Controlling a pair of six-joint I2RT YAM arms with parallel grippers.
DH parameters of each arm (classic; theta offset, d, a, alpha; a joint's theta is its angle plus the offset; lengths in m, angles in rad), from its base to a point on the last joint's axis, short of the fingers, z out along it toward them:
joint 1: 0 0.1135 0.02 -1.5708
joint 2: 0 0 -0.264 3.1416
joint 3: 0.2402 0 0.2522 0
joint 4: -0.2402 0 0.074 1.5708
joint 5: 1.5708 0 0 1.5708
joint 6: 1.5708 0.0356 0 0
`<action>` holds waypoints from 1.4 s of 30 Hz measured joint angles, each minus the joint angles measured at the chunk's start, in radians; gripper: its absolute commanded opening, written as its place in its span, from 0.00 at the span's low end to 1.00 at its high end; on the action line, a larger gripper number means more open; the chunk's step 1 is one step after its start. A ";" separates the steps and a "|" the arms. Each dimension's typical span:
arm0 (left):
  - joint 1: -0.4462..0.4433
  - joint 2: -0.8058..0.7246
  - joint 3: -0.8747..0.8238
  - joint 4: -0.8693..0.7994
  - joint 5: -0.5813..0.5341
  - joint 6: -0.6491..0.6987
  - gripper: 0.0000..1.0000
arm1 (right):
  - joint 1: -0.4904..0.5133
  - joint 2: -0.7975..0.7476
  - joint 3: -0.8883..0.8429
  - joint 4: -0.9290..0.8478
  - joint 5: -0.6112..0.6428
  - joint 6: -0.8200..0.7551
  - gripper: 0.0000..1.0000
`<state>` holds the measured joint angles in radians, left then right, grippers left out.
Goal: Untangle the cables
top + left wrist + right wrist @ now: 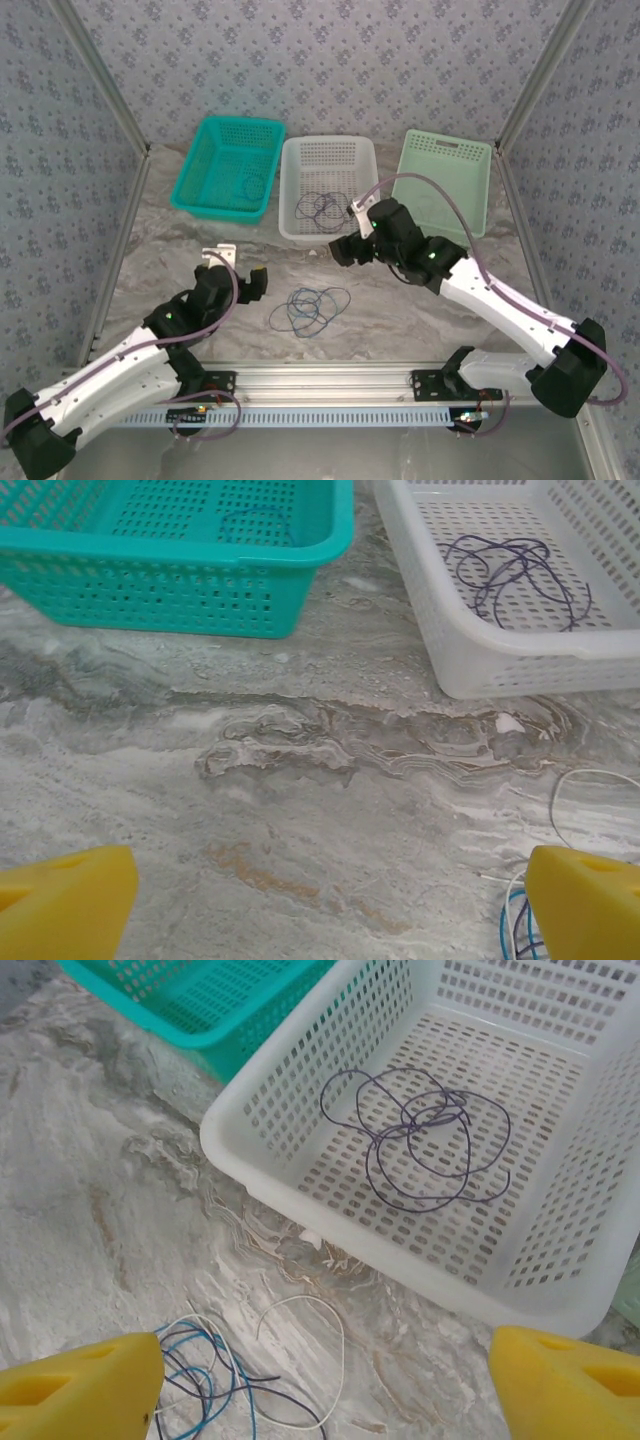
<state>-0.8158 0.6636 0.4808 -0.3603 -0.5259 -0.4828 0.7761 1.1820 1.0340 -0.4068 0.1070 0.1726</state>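
From overhead, a loose bundle of cables (310, 310) lies on the marble bench (180, 230) between the two arms. Its loops spread wider than deep, so its long axis runs left to right. A second, rounder purple tangle (325, 208) sits at the near end of the white basket (328, 150). A small dark loop (256, 185) lies in the teal basket (215, 140). A pale green basket (445, 165) stands at the right. The left jaws hang just left of the bundle. The right jaws are above and to the right of it, near the white basket's front wall.

From the left wrist, the yellow pads (65, 905) stand wide apart with bare bench (300, 810) between them, gripping nothing. Blue strands of the bundle (512, 920) and a white one run up along the right pad. They lie on the bench below, not touching it. The purple tangle (515, 575) lies in the white basket (500, 665), and the dark loop (255, 520) in the teal basket (180, 590).

From the right wrist, the pads (570, 1385) are also well apart and hold nothing. The bundle (230, 1380) fans out from beside the left pad, with a white strand curving off to the right. Beyond it, the purple tangle (430, 1140) lies flat in the white basket (330, 1200), stretched crosswise.
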 measured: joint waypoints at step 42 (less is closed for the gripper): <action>0.012 -0.028 -0.015 -0.146 -0.066 -0.151 0.99 | 0.335 0.390 -0.061 0.157 0.251 0.238 0.56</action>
<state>-0.8040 0.6353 0.4660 -0.5060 -0.5922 -0.6338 1.1114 1.5723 0.9733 -0.2497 0.3584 0.4110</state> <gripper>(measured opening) 0.994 0.555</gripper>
